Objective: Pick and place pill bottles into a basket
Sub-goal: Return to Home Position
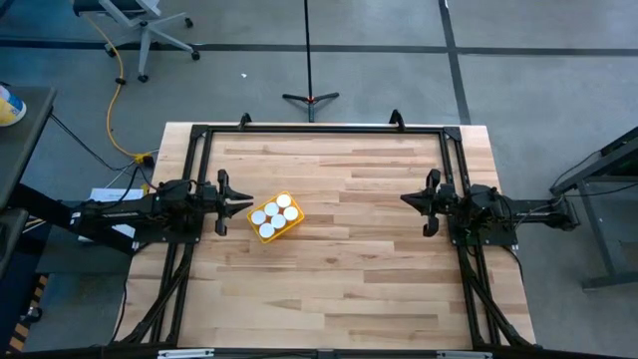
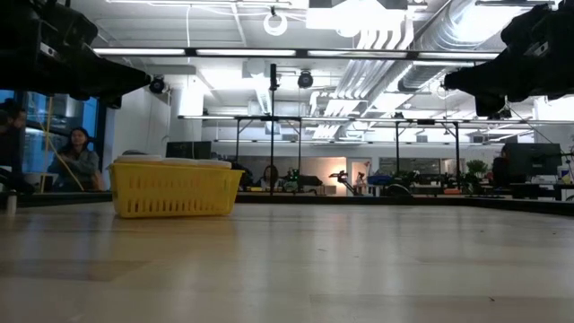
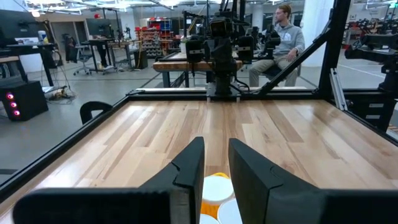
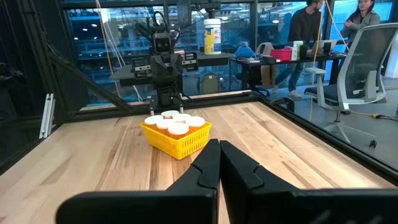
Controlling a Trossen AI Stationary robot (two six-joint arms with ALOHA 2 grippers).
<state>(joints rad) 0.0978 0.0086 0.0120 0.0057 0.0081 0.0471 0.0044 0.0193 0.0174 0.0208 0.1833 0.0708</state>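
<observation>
Now, 6 bottles point(image 1: 279, 221) in basket point(image 2: 175, 190) — L jaws slightly apart, R jaws pressed together

Matte black jointed arms point(image 1: 120, 214); left gripper point(image 3: 215, 149) angular.

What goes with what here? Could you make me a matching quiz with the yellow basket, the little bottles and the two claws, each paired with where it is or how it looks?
Things:
1. basket
2. pill bottles
3. left gripper
4. right gripper

Descriptions:
A. shut, far across the table from the basket
B. white caps up, packed inside the basket
C. yellow, standing on the table's left half
D. slightly open, close beside the basket

Pairs: 1-C, 2-B, 3-D, 4-A.
</observation>
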